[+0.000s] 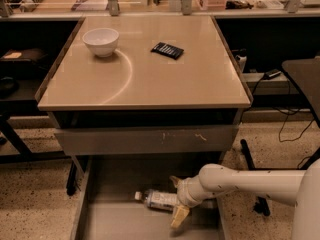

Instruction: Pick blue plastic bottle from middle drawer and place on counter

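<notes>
The blue plastic bottle [158, 199] lies on its side on the floor of the open middle drawer [120, 224], white cap pointing left. My gripper [176, 199] reaches in from the right on a white arm. It is open, with one finger behind the bottle's right end and one finger [179, 216] in front of it. The bottle's base is partly hidden by the gripper. The beige counter [150, 79] is above the drawer.
A white bowl [101, 41] and a flat black snack bar sit on the counter. A closed grey drawer front [145, 139] with scratch marks hangs just above the open drawer. A dark chair [305, 79] and cables stand at the right.
</notes>
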Tool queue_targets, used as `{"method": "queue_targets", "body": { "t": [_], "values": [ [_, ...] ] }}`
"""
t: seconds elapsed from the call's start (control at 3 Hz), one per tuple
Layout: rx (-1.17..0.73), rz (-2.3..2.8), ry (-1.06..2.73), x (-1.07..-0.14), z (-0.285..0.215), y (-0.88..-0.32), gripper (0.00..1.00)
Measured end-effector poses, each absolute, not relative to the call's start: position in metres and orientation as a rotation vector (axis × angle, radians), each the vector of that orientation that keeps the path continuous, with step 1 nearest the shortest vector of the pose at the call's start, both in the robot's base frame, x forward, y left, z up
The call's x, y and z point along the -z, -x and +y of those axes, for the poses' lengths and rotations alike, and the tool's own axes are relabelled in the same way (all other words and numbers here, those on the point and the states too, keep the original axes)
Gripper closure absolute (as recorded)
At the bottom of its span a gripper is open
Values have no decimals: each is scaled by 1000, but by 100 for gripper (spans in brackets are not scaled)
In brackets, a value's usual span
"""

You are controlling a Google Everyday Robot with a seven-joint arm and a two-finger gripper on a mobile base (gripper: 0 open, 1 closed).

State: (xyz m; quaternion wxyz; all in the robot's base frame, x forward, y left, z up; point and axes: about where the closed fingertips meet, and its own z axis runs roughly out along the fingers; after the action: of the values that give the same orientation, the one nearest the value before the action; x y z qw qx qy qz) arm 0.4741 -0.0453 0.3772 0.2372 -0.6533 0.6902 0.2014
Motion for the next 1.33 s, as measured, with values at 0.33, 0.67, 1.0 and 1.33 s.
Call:
{"method": "queue_targets", "body": {
  "t": [0.33, 0.67, 1.0, 1.33],
  "values": [
    [-552, 1892, 1791, -377, -45, -474, 20],
    [-552, 1892, 1791, -377, -45, -474, 42],
    [-552, 1892, 1791, -377, -45, -474, 66],
    [-552, 1892, 1791, -377, -45, -474, 89]
  ]
}}
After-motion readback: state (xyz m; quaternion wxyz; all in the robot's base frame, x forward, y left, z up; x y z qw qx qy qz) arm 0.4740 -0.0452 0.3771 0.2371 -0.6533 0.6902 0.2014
